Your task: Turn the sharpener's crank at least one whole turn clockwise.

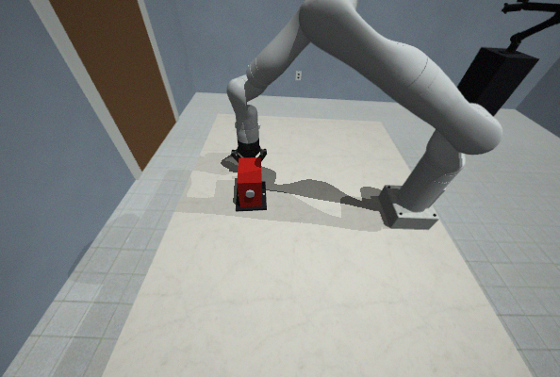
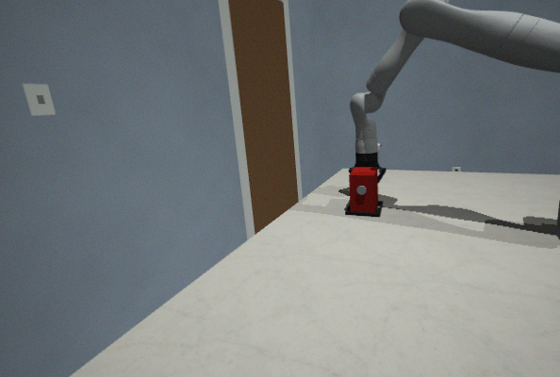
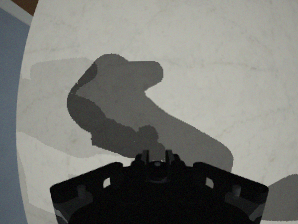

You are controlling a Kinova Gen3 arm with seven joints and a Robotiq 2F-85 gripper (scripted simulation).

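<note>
Sharpener (image 1: 250, 178) (image 2: 370, 199): left of centre in the top view, base on bench (image 1: 302, 277) (image 2: 330, 286) (image 3: 240, 100). Tool (image 1: 249, 150) (image 2: 367, 162) (image 3: 157, 157): behind it, narrowed on the hidden knob, presumably to drive the crank.

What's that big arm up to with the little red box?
The robot arm is working on the red box, a pencil sharpener fixed to the table. Its pincer is down at the sharpener's far end, apparently shut on the crank's knob, though the red body hides that spot from two views. The job is to turn the crank clockwise; how far round it is, I can't tell. The arm has yet to end free in the air.
</note>
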